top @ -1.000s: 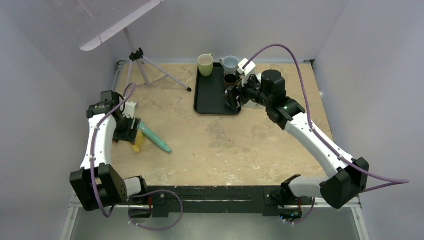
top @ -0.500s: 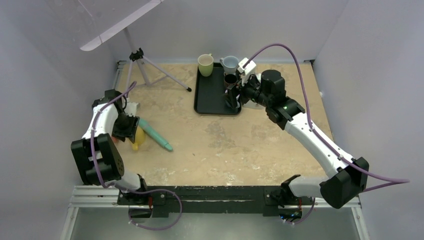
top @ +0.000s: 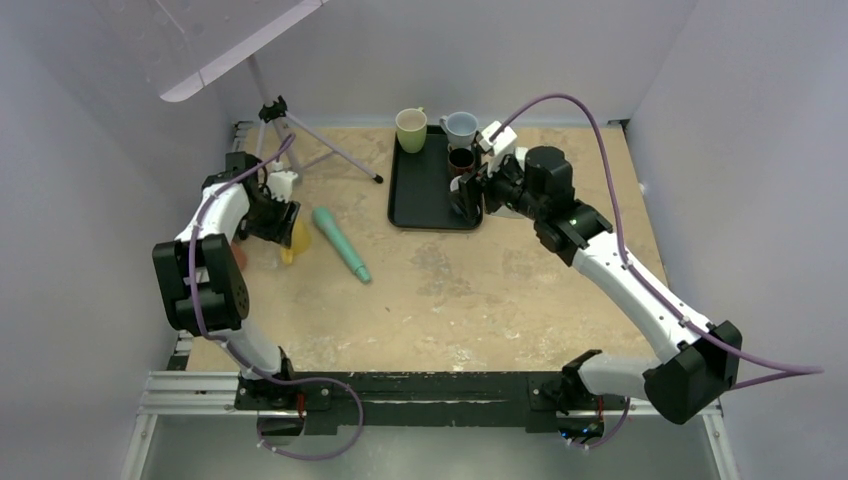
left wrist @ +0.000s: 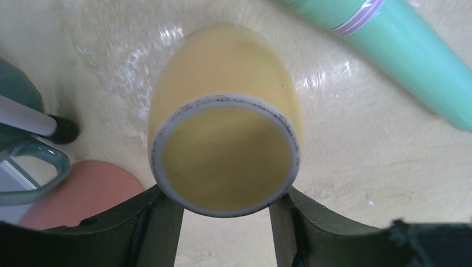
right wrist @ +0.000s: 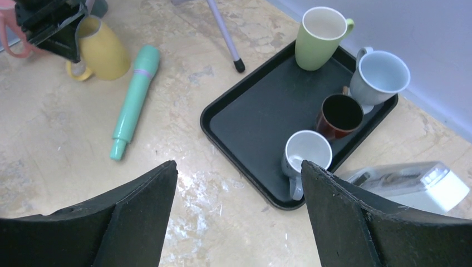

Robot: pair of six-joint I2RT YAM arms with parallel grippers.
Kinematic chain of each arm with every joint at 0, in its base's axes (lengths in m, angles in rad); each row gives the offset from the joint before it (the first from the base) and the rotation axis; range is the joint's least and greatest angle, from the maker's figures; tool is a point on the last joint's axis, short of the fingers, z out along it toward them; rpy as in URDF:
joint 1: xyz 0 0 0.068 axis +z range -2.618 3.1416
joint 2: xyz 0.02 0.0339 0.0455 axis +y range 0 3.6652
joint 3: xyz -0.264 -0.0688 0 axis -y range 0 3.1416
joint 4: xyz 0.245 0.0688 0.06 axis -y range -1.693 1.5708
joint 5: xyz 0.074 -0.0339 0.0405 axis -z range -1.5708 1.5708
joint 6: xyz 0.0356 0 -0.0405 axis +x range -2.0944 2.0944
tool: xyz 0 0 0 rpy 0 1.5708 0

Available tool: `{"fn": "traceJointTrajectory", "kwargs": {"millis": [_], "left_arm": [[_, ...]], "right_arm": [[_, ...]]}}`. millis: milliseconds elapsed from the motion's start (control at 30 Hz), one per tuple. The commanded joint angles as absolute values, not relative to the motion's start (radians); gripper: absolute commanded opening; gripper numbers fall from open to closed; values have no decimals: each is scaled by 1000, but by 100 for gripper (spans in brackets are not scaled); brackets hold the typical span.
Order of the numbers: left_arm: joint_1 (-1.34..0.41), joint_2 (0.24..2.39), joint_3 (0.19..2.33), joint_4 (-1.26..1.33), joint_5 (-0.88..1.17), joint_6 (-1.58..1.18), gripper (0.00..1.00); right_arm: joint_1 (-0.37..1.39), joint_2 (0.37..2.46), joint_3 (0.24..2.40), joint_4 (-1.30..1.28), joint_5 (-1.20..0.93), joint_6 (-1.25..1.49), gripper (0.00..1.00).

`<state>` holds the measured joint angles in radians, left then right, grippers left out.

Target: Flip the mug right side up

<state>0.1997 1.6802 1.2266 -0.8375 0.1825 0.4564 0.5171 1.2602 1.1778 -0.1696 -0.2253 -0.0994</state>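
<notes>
The yellow mug (left wrist: 225,111) lies with its rim end against my left gripper's fingertips, one finger on each side, its mouth facing the wrist camera. In the right wrist view the yellow mug (right wrist: 106,53) is tilted on the table at the far left, handle low. From above it (top: 298,236) sits at the fingertips of my left gripper (top: 278,214). My right gripper (right wrist: 239,167) is open and empty above the near right edge of the black tray (right wrist: 253,105), and shows in the top view (top: 465,196).
A teal cylinder (top: 341,243) lies on the table right of the yellow mug. The tray holds a green mug (right wrist: 320,34), a pale blue mug (right wrist: 381,75), a dark brown mug (right wrist: 339,115) and a white mug (right wrist: 303,153). A tripod (top: 300,140) stands far left. A pink object (left wrist: 83,194) lies by the left gripper.
My left arm has swung away from the base toward the far side, pushing the yellow mug. The teal cylinder has shifted right and farther back. My right arm has barely moved.
</notes>
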Motion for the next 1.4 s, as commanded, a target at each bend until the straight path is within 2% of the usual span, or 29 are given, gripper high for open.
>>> {"fn": "traceJointTrajectory", "kwargs": {"millis": [0,133,367,600,700,767,833,967,1067,1233,1367], "left_arm": [[192,1702,1317,-796,214,408,60],[193,1689,1281,-781,270,374,60],[194,1711,1231,-749,118,295,60],[193,1746,1222,-710,110,277,48],[193,1759,1228,-701,148,278,37],[193,1767,1232,-706,163,279,21],[193,1763,1239,-726,172,286,0],[198,1685,1271,-799,237,301,0],[197,1620,1340,-912,378,290,0],[182,1543,1474,-1057,672,198,0],[120,1500,1571,-1063,856,82,0]], "right_arm": [[521,1184,1119,-131,-197,-71,85],[521,1162,1079,-127,-187,-69,85],[520,1141,1045,-111,-181,-75,85],[521,1153,1058,-109,-184,-80,85],[520,1157,1064,-111,-184,-80,85],[521,1162,1070,-114,-184,-80,85],[521,1163,1076,-117,-183,-76,85],[521,1158,1091,-122,-181,-45,85],[521,1154,1101,-77,-239,40,85],[539,1180,1083,156,-359,303,85],[627,1278,1112,335,-398,435,86]]}}
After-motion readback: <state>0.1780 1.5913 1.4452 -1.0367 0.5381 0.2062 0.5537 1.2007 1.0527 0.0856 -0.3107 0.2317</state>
